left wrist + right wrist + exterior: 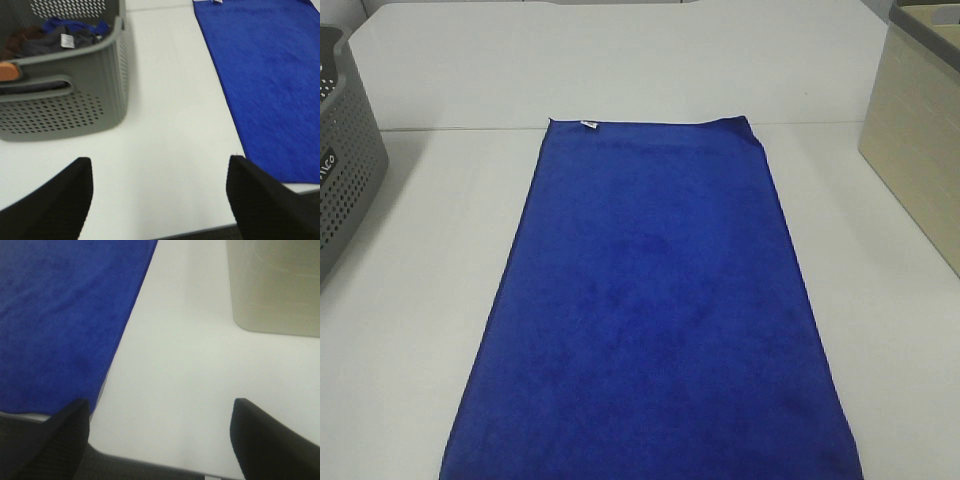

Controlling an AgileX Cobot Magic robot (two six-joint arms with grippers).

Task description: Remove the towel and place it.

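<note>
Both the left gripper (157, 200) and right gripper (160, 440) hang with jaws apart, empty, over the bench's near edge. The towel (655, 300) lies flat down the bench's (440, 250) middle, between a grey basket (345, 150) at the left edge and a beige bin (915, 140) at the right.

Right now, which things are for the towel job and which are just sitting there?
For the job:
towel, spread flat
left tool, open
right tool, open

Just sitting there:
grey basket with clothes inside
beige bin
table
</note>
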